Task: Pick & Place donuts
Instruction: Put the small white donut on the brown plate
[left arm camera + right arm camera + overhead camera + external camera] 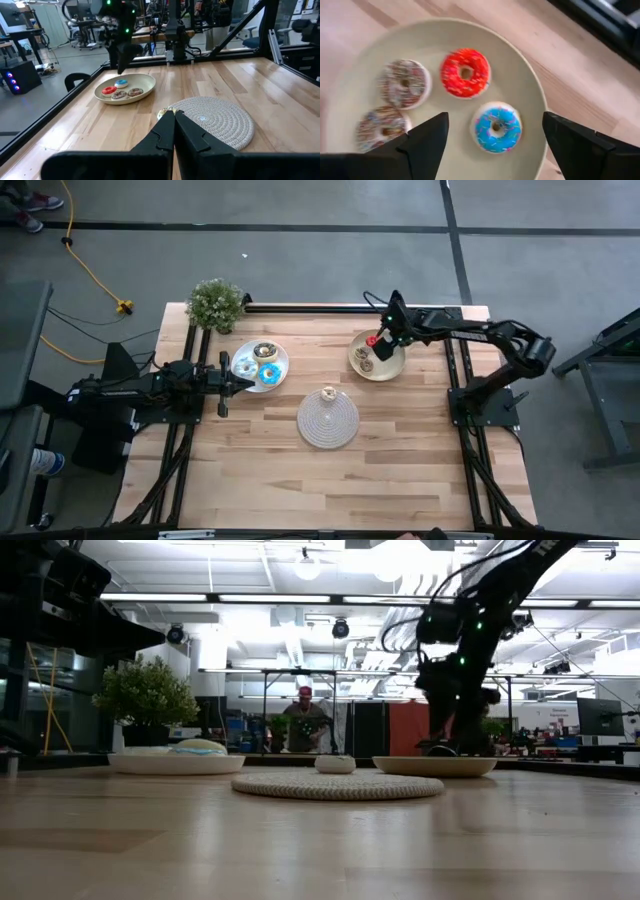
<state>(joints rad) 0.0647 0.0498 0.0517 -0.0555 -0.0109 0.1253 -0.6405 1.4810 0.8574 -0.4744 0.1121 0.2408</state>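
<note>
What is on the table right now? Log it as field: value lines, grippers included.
yellow-green plate: holds red mini donut, blue mini donut and two brown sprinkled minis
white plate: holds blue-iced donut and others, count unclear
mat: small cream item on it, likely a donut
right gripper: open, above the yellow-green plate, holding nothing
left gripper: shut, empty, by the white plate

The right claw [492,131] hangs wide open just above the yellow-green plate [530,85]. A blue mini donut [496,127] lies between its fingers, a red one [465,72] just ahead, two brown-sprinkled ones [404,84] beside; bare tabletop [600,85] beyond the rim.
</note>
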